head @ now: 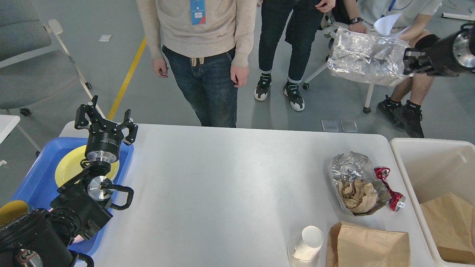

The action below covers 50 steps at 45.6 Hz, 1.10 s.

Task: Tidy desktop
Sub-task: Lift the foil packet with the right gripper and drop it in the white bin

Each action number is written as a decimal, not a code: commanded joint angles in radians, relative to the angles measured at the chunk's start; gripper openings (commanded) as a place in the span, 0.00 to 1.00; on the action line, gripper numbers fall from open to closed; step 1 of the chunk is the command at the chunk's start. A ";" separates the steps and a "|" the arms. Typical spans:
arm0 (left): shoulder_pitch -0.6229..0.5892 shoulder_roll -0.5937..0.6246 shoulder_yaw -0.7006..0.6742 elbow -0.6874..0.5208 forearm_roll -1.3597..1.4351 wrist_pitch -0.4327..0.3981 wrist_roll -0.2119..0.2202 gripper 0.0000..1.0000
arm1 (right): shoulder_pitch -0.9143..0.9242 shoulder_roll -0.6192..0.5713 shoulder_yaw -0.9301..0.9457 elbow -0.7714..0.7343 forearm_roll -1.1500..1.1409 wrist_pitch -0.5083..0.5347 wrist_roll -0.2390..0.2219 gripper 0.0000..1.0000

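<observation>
Our left pincer (104, 120) is hovering spread open and empty over the blue tray (33, 185) at left. Our right pincer (410, 61), upper right, is gripping a crumpled clear plastic bag (365, 55). The surface (230, 185) is filling the lower centre.

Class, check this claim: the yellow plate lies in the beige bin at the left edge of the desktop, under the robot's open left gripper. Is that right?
Not quite. The head view shows the yellow plate lying in the blue tray, not the beige bin, which stands at the right. The rest holds: left edge of the desktop, under the open left gripper.
</observation>
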 commanded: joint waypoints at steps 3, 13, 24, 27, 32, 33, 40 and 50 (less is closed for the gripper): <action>0.000 0.000 0.000 0.000 -0.002 -0.001 0.000 0.97 | -0.165 -0.133 0.002 -0.010 0.001 -0.084 0.000 0.00; 0.000 0.000 0.000 0.000 0.000 -0.001 0.000 0.97 | -0.458 -0.219 0.031 -0.079 0.021 -0.216 0.000 0.00; 0.000 0.000 0.000 0.000 0.000 -0.001 0.000 0.97 | -0.820 -0.192 0.137 -0.163 0.173 -0.372 0.000 0.00; 0.000 0.000 0.000 0.000 0.000 -0.001 0.000 0.97 | -0.859 -0.186 0.158 -0.169 0.174 -0.392 0.000 0.00; 0.000 0.000 0.000 0.000 0.000 -0.001 0.000 0.96 | -0.895 -0.178 0.168 -0.203 0.174 -0.426 0.002 0.51; 0.000 0.000 0.000 0.000 -0.002 -0.001 0.000 0.97 | -0.899 -0.175 0.169 -0.218 0.177 -0.437 0.003 0.73; 0.001 0.000 0.000 0.000 0.000 -0.001 0.000 0.97 | -0.902 -0.166 0.177 -0.263 0.182 -0.452 0.006 1.00; 0.000 0.000 0.000 0.000 0.000 -0.001 0.000 0.96 | -0.877 -0.154 0.174 -0.245 0.180 -0.437 0.006 1.00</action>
